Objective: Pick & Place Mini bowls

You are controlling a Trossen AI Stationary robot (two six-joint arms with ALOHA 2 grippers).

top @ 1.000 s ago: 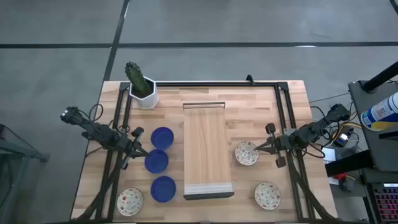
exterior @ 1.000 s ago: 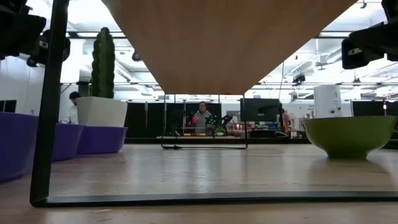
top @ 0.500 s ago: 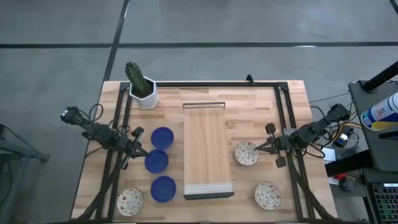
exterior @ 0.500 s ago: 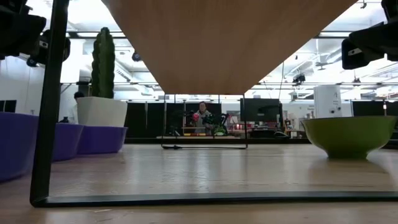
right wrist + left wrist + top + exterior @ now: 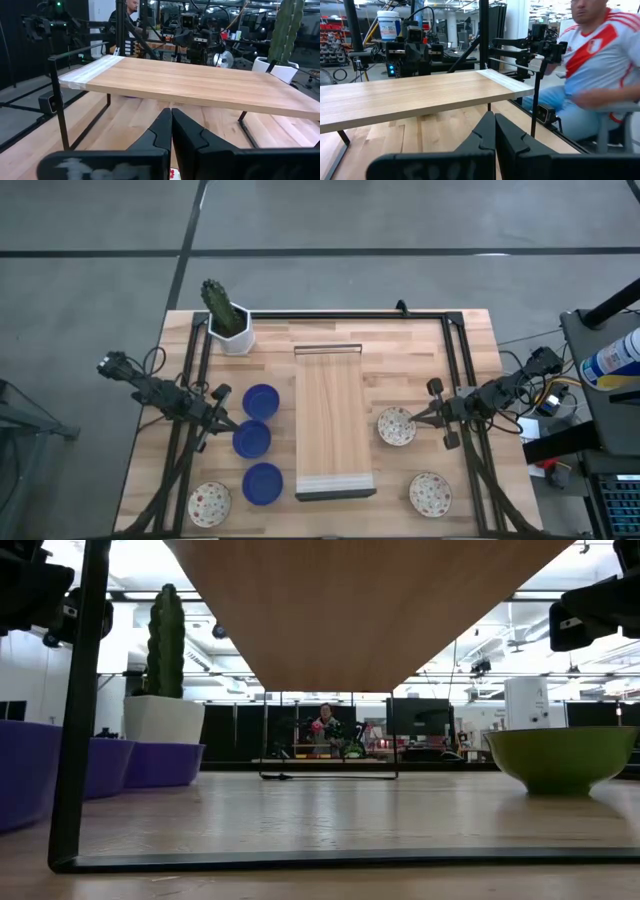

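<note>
Three blue mini bowls point(image 5: 261, 401), point(image 5: 252, 440), point(image 5: 262, 483) stand in a row on the table left of a raised wooden shelf point(image 5: 335, 420). Three speckled cream bowls rest on the table at the near left point(image 5: 210, 503), right of the shelf point(image 5: 396, 426) and near right point(image 5: 429, 493). My left gripper point(image 5: 233, 422) hovers shut just left of the blue row, its fingers together point(image 5: 495, 135). My right gripper point(image 5: 417, 417) hovers shut just right of the speckled bowl beside the shelf, its fingers together point(image 5: 171, 131). Both sit high above the tabletop in the low view.
A white pot with a green cactus point(image 5: 225, 318) stands at the far left corner. The shelf stands on thin black legs point(image 5: 80, 710), with open room beneath it. A black frame point(image 5: 340, 314) runs along the table's far edge and sides. A person point(image 5: 600, 55) sits beyond the table.
</note>
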